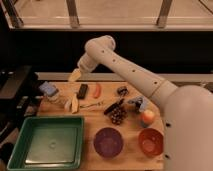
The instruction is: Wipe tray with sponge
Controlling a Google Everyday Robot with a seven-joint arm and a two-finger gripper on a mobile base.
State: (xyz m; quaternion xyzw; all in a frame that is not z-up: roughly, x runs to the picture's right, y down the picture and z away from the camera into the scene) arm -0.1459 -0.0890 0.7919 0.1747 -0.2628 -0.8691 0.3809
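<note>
The green tray [50, 120] lies at the front left of the wooden table, and nothing shows inside it. The light-blue sponge [47, 89] sits at the back left of the table, behind the tray. My gripper [75, 75] hangs above the back of the table, to the right of the sponge and slightly above it, just left of the black bar [82, 91]. It is not touching the sponge.
A purple bowl [108, 142] and an orange bowl [151, 141] stand at the front right. A banana piece [74, 104], a red item [97, 90], grapes [117, 116], a peach-coloured fruit [147, 117] and utensils lie mid-table. A black unit [17, 85] stands at the left.
</note>
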